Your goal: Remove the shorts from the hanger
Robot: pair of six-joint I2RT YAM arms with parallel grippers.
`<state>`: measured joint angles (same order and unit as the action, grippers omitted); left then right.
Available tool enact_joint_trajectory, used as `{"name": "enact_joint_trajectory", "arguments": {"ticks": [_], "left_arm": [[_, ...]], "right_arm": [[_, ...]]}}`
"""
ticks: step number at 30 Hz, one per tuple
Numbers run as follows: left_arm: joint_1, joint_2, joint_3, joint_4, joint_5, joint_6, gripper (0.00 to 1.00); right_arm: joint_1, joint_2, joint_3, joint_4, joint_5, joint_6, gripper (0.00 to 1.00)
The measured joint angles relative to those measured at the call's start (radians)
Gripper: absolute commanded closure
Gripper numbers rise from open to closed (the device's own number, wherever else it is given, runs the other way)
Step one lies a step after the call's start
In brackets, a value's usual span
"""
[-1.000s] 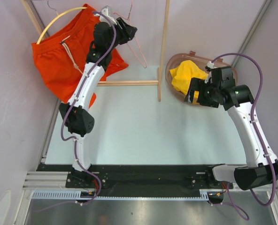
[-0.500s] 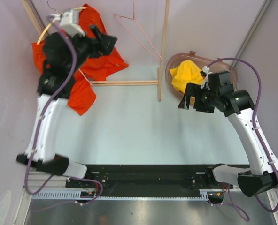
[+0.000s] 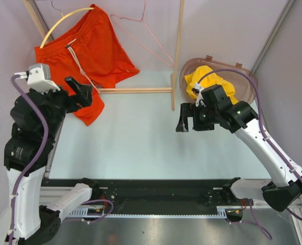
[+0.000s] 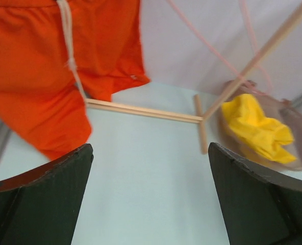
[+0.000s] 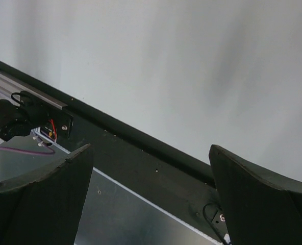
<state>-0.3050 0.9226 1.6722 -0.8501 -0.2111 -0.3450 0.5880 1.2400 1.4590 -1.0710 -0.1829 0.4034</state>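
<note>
Hanging from yellow hanger [image 3: 64, 23] at far left, orange-red shorts [image 3: 90, 53] lie just ahead of left gripper [image 3: 82, 91]; jaws spread, empty; waistband runs diagonally, near-left to far-right; right gripper [image 3: 188, 121] spread, empty, well apart; yellow shorts [image 3: 208, 81] in basket [image 3: 227, 65].

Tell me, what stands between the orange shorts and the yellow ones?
A wooden post and a bare pink wire hanger separate the orange shorts from the yellow shorts; the top view shows it.

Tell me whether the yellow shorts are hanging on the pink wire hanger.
No: the yellow shorts lie bunched inside the brown tub on the right, while the pink wire hanger hangs bare.
</note>
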Motion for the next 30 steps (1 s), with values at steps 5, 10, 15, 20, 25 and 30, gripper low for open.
{"name": "enact_joint_trajectory", "arguments": {"ticks": [5, 10, 15, 20, 25, 30], "left_arm": [[0.047, 0.097, -0.022, 0.046, -0.108, 0.090, 0.00], [0.130, 0.245, -0.040, 0.205, -0.214, 0.235, 0.00], [0.164, 0.412, -0.018, 0.367, -0.396, 0.444, 0.00], [0.183, 0.571, 0.103, 0.530, -0.495, 0.620, 0.03], [0.210, 0.753, 0.334, 0.629, -0.546, 0.727, 0.12], [0.229, 0.892, 0.443, 0.747, -0.606, 0.850, 0.14]], "right_arm": [[0.026, 0.014, -0.002, 0.000, -0.017, 0.017, 0.00], [0.030, 0.023, -0.004, -0.002, -0.035, 0.026, 0.00], [-0.006, 0.023, -0.004, -0.021, -0.038, 0.019, 0.00], [-0.093, 0.068, 0.040, -0.074, -0.035, 0.003, 0.00], [-0.140, 0.169, 0.180, -0.102, -0.013, -0.016, 0.00], [-0.170, 0.292, 0.325, -0.134, 0.001, -0.036, 0.00]]}}
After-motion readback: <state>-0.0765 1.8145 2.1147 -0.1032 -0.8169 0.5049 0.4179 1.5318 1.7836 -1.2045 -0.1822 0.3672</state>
